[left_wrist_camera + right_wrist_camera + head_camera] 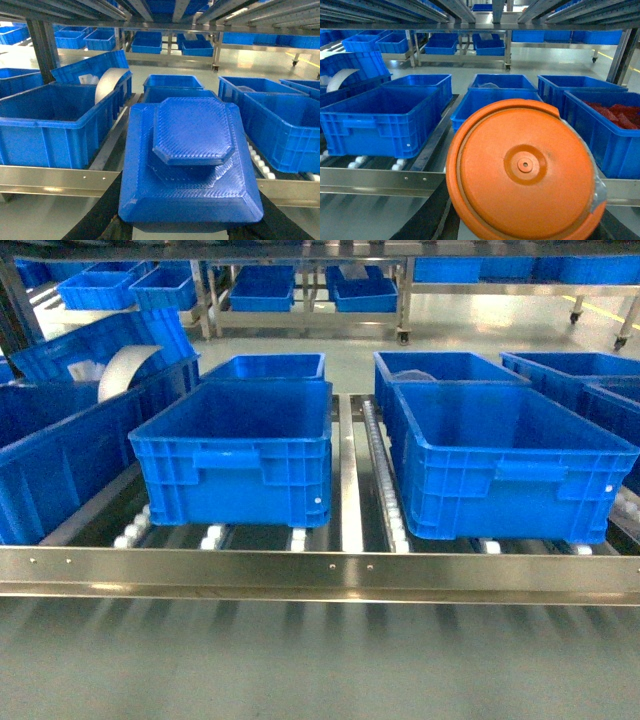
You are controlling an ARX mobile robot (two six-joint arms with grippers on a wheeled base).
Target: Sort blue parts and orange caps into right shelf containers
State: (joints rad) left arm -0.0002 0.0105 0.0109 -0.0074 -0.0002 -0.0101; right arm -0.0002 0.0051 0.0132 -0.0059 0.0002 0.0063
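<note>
Filling the lower half of the left wrist view, a blue part sits closest to the lens: a square-based plastic piece with bevelled edges, stepped up to a raised octagonal boss, its surface finely cross-hatched. Dark fingers of the left gripper flank its lower corners; the gripper is closed onto the part.

In the right wrist view, an orange cap occupies the same position. It is a round, smooth, matte disc with a raised rim, a shallow concentric ring and a small central dimple. A strip of clear film shows at its right edge. The right gripper is closed onto the cap, with its dark fingers visible at the lower corners of the frame.

Both pieces are held in front of the shelf, short of its brushed-steel front rail. In the head view neither gripper appears. Two bright blue crates stand side by side on white roller tracks. They are rectangular, with thick rolled rims, ribbed walls and moulded handle recesses. More crates stand behind them. A crate at far right in the right wrist view holds red material.
</note>
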